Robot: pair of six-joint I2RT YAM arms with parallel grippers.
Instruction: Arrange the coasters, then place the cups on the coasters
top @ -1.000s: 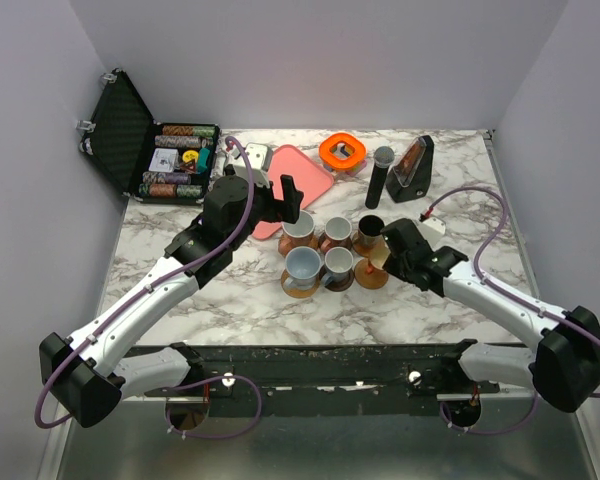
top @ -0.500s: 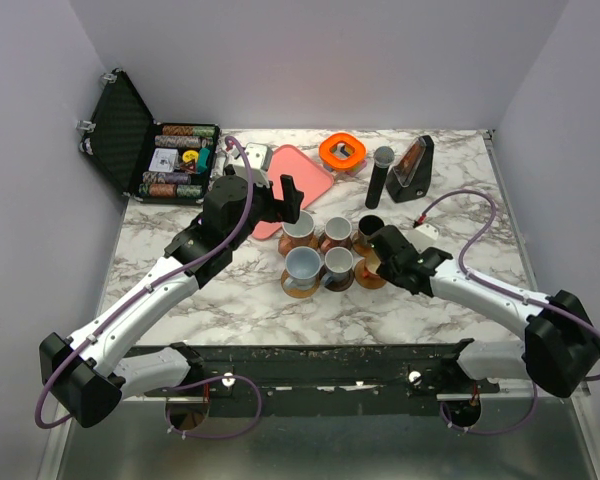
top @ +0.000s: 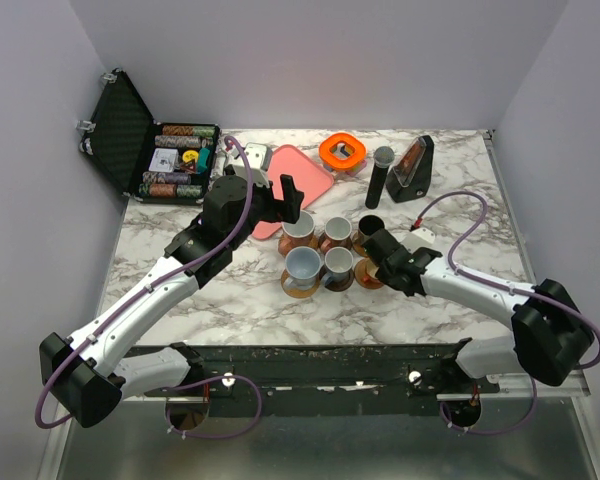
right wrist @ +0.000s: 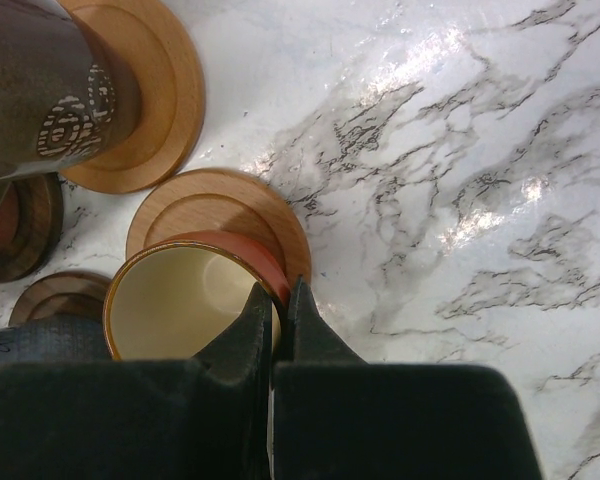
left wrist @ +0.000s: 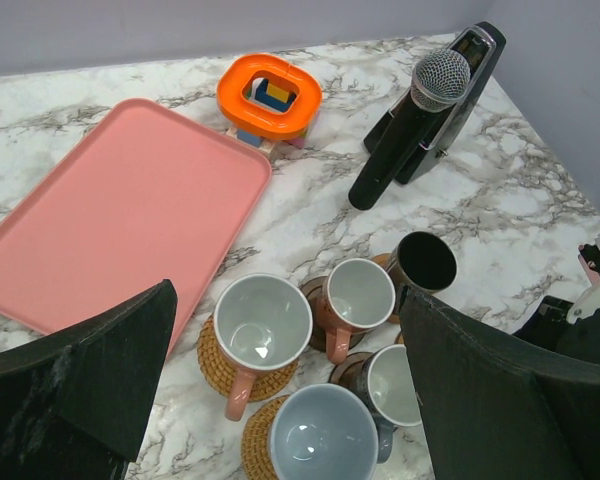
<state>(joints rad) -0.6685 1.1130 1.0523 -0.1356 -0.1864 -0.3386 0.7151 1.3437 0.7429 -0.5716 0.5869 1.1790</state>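
Swinging leftward, the right gripper (right wrist: 277, 300), pinched on the rim of the small copper-orange cup (right wrist: 180, 305), brings it over the last bare tan coaster (right wrist: 220, 200) at the lower right of the cup group; only lowering seems left. The left gripper (top: 286, 203) hangs wide, empty.

My right arm (top: 480, 295) has swung to the left, toward the group of cups, and the large black joint (top: 548, 345) at its rear has shifted inward with it. My right pincer (right wrist: 277, 300), closed on the rim of the small copper-orange cup (right wrist: 175, 300), has travelled the same way. One second ago the light tan coaster (right wrist: 205, 205) lay almost bare in front of it. Now the cup is over this coaster, and from above the pincer hides most of it. The purple cable (top: 458, 215) over the arm now makes a rounder, tighter loop.
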